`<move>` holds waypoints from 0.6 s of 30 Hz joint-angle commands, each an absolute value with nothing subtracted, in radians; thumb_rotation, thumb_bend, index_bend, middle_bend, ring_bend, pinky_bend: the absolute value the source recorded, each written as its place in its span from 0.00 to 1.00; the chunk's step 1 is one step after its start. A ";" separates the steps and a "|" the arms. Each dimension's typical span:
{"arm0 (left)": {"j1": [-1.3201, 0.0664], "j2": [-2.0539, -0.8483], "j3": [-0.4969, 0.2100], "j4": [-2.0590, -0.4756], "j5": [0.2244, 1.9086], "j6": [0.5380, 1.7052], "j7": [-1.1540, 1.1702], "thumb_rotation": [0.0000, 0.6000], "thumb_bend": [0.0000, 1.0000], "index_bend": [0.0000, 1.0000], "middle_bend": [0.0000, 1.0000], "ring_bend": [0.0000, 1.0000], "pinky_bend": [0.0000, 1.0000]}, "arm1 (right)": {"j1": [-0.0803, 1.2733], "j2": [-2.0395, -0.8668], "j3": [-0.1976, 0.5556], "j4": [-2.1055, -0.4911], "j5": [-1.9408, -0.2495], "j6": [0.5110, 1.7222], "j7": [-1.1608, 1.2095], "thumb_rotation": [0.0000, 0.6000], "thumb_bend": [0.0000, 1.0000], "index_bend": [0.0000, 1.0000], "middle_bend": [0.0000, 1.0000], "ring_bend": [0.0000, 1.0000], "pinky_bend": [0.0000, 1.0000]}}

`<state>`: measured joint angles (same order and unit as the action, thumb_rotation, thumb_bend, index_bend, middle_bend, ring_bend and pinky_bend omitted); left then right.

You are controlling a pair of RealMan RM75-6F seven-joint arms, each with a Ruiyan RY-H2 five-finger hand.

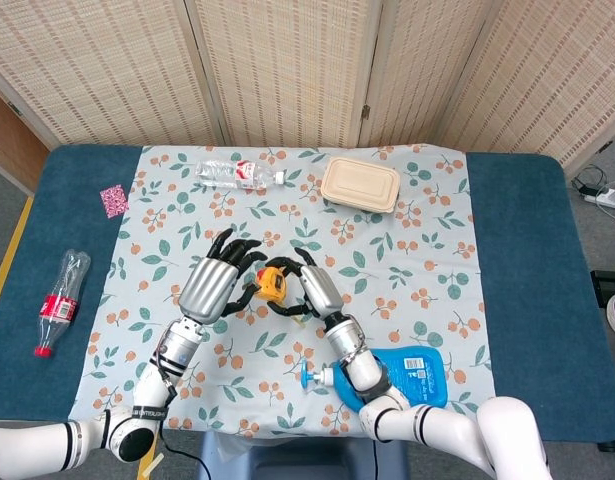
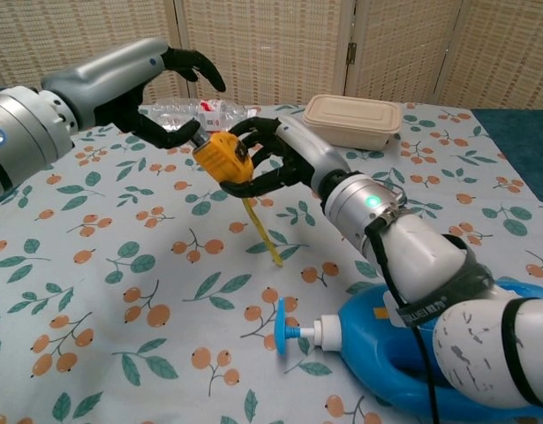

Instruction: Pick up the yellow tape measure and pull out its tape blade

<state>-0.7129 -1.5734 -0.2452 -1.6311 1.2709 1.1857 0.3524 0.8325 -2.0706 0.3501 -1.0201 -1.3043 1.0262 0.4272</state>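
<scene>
right hand (image 2: 269,157) holds the yellow tape measure (image 2: 222,157) above the bench, tape blade (image 2: 260,228) hanging partway out. left hand (image 2: 169,97) closing, thumb at the tape measure's grey end; pinch the blade, pull steadily away.

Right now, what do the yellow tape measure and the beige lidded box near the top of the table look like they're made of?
The yellow tape measure: likely hard plastic, smooth and slightly glossy, with black trim; its thin yellow blade hangs out stiffly, probably coated metal. The beige lidded box: matte, moulded with rounded corners, likely pulp fibre or plastic; I can't tell which.
</scene>
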 commanded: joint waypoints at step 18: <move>-0.706 -1.603 -0.235 -1.550 1.332 1.251 0.351 1.00 0.56 0.60 0.26 0.24 0.05 | 0.826 -2.049 0.364 -1.042 -1.300 1.030 0.435 1.00 0.34 0.66 0.55 0.39 0.00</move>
<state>-0.7090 -1.5999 -0.2349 -1.5618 1.3203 1.2386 0.3575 0.8268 -2.0496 0.3635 -1.0408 -1.3000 1.0295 0.4359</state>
